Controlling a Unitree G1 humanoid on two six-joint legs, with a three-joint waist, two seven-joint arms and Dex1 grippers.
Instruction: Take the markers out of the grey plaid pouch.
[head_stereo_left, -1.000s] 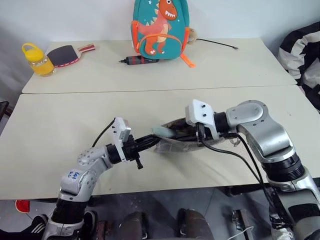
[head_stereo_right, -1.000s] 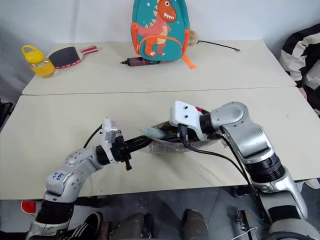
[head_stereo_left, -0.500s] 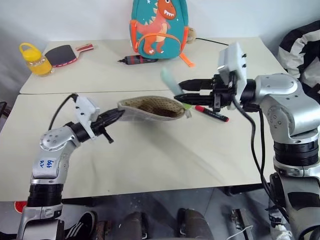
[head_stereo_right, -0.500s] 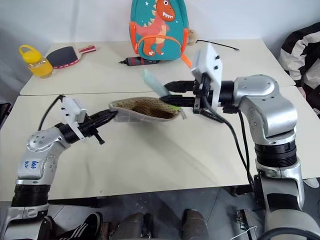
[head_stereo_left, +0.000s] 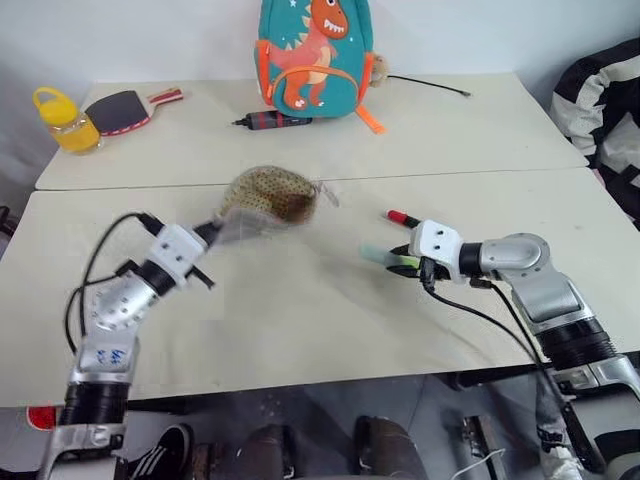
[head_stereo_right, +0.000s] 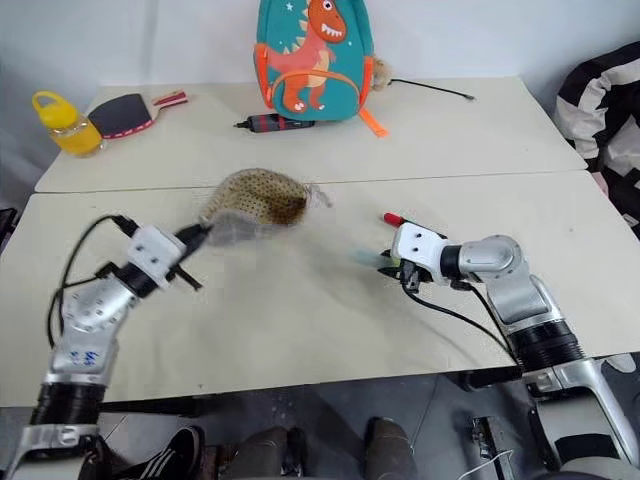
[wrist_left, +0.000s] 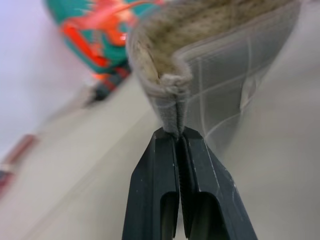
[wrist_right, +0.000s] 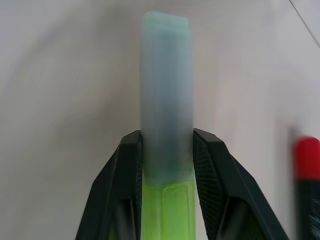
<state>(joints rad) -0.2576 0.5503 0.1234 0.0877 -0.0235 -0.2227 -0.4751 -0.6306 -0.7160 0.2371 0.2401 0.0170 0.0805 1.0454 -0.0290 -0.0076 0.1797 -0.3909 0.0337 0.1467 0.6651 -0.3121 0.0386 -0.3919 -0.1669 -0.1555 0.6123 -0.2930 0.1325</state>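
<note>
Two tables (head_stereo_left: 300, 330); backpack (head_stereo_left: 315, 55), paddle (head_stereo_left: 125, 108), bottle (head_stereo_left: 62, 118) behind.

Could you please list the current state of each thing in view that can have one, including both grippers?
Grey plaid pouch: open, lifted off the table by one edge.
Left gripper: shut on the pouch's edge.
Green marker: out of the pouch, capped, held low over the table.
Right gripper: shut on the green marker.
Red-capped marker: lying on the table, capped.
Dinosaur backpack: upright.

two head cameras look down over the same table (head_stereo_left: 300, 330); each wrist camera looks closely along its own fingers
</note>
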